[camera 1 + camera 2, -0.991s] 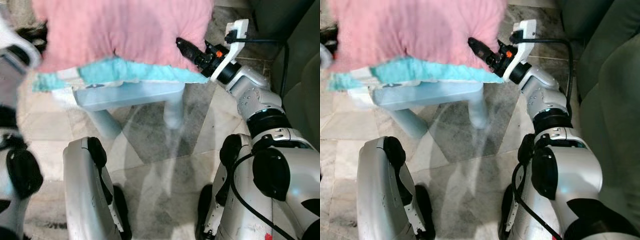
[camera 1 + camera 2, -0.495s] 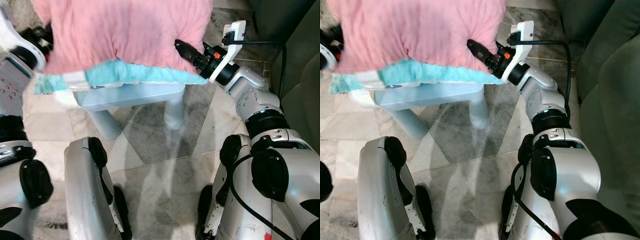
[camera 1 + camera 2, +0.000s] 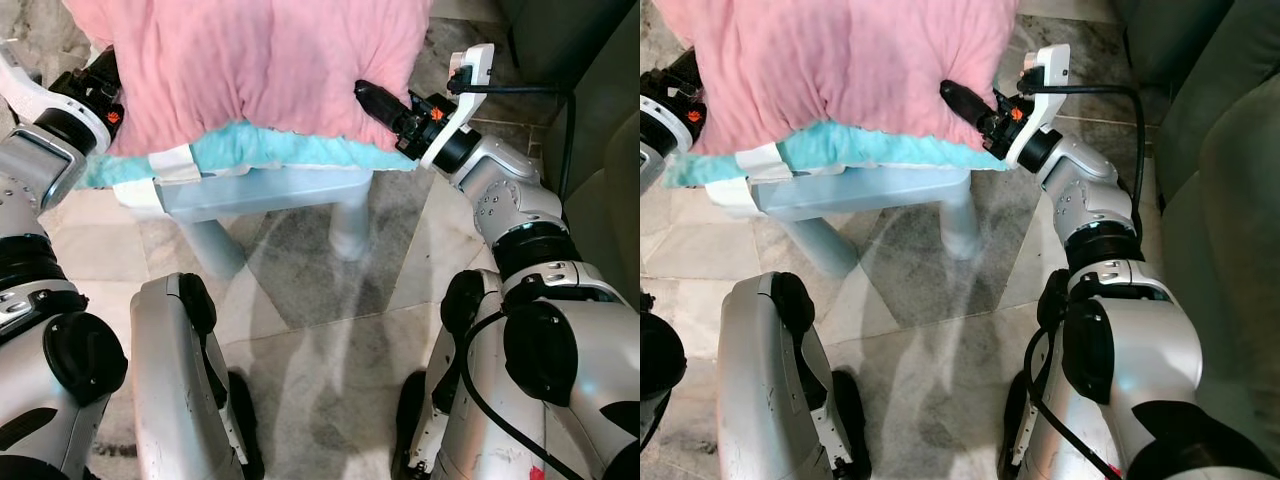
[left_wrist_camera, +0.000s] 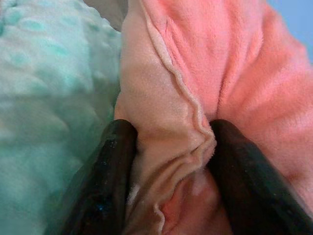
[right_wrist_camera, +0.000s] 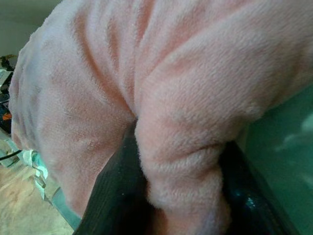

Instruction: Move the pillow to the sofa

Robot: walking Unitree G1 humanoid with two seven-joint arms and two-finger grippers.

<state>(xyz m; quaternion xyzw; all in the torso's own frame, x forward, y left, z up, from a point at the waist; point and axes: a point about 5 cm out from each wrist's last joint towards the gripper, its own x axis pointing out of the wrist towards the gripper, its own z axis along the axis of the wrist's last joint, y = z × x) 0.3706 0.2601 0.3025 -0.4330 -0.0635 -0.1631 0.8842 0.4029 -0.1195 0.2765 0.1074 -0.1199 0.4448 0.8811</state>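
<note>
Pillow (image 3: 250, 70) rests on the stool between our tools, left tool (image 4: 166, 147) and right tool (image 5: 181, 166) each clamped on an edge fold. The sofa (image 3: 1220, 150) lies to our right, nearer the right arm.

No text, label, brand, number or sign can be read in any of the views.
</note>
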